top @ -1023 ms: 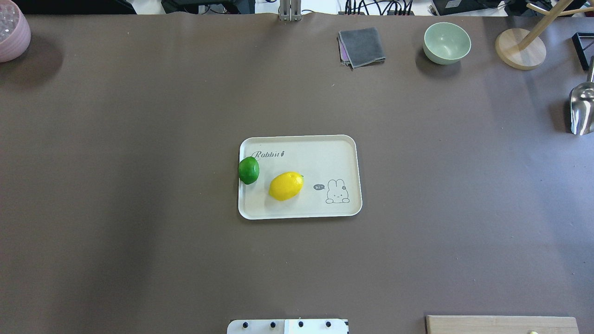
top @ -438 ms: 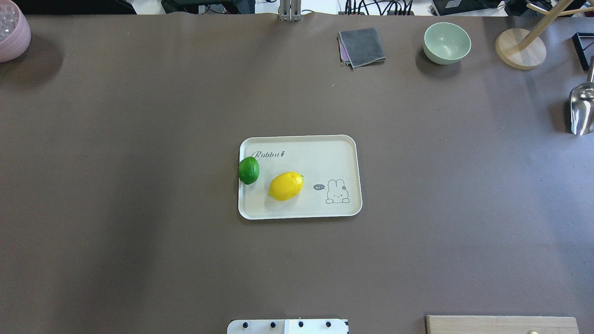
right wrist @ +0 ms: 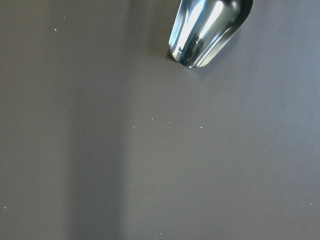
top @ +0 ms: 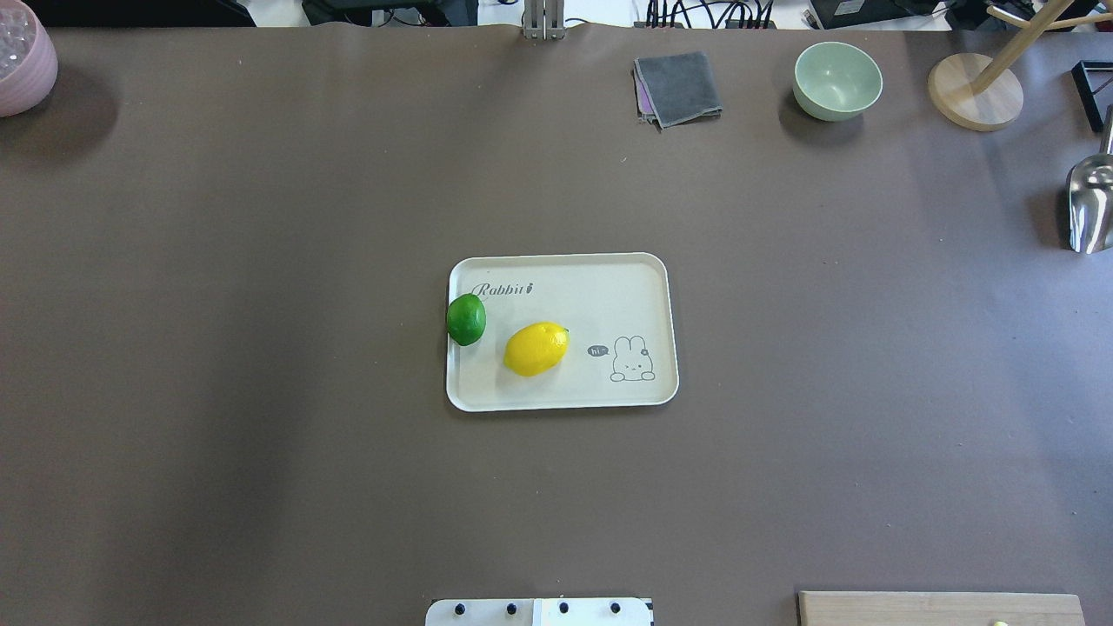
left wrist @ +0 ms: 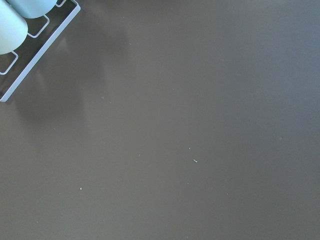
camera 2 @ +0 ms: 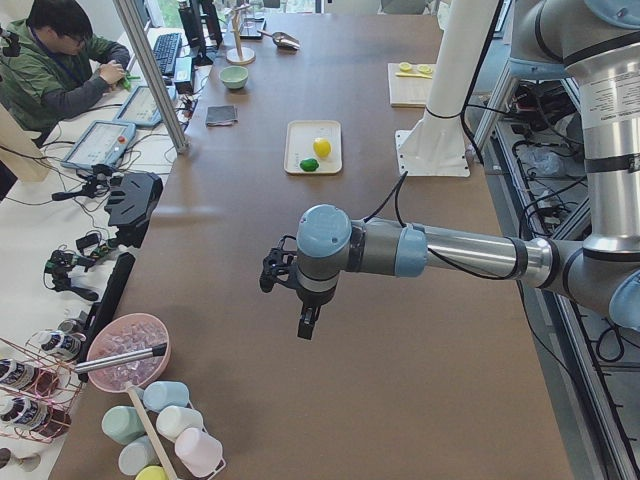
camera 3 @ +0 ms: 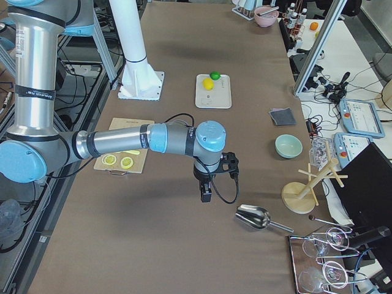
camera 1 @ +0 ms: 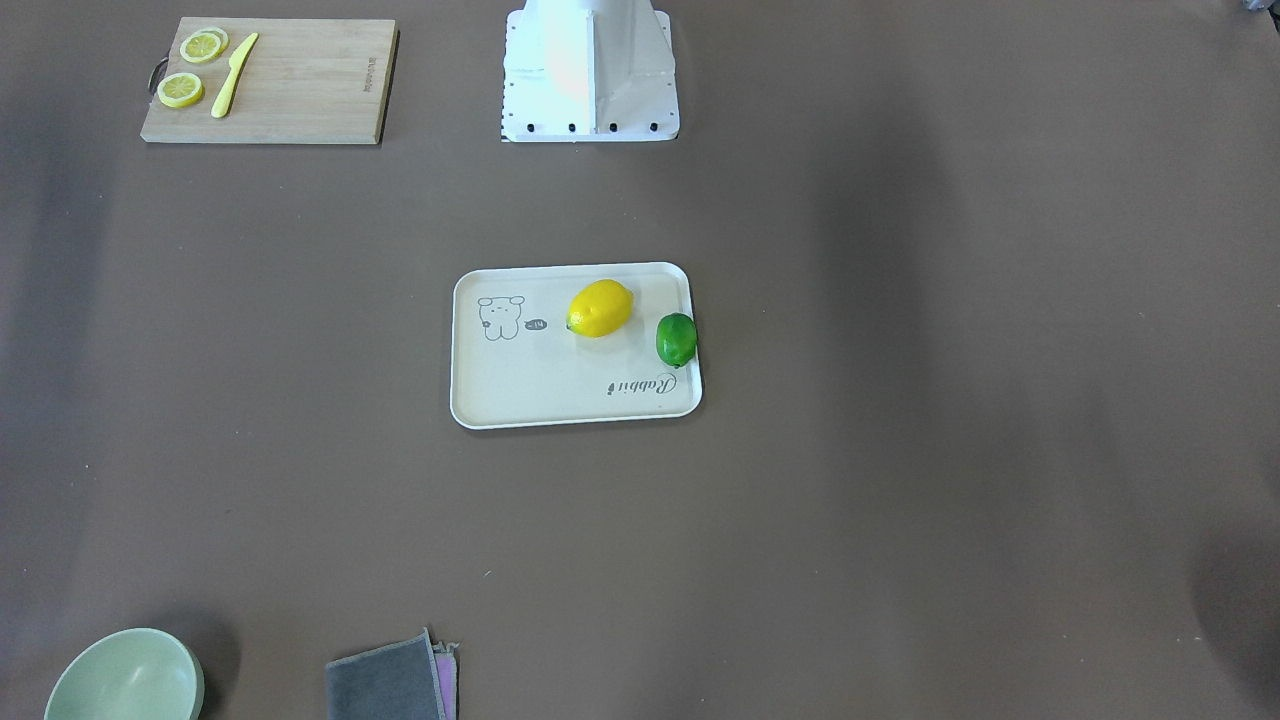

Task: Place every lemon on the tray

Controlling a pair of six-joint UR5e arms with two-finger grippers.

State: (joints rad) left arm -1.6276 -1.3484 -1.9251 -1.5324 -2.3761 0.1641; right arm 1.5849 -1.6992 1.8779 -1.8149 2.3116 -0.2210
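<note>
The cream-white tray (top: 609, 296) lies at the table's middle, also in the front view (camera 1: 560, 385). The yellow lemon (top: 536, 349) lies on the tray near its centre (camera 1: 600, 308). The green lemon (top: 466, 319) rests against the tray's left rim, partly over it (camera 1: 676, 340). Neither gripper shows in the overhead or front views. My left gripper (camera 2: 306, 325) hangs over bare table far from the tray at the left end. My right gripper (camera 3: 206, 193) hangs near the metal scoop at the right end. I cannot tell whether either is open or shut.
A wooden cutting board (camera 1: 270, 80) with lemon slices and a yellow knife lies near the robot base (camera 1: 590, 70). A green bowl (top: 836, 80), grey cloth (top: 678, 87), wooden stand (top: 974, 91), metal scoop (top: 1091, 204) and pink bowl (top: 22, 61) line the table's edges.
</note>
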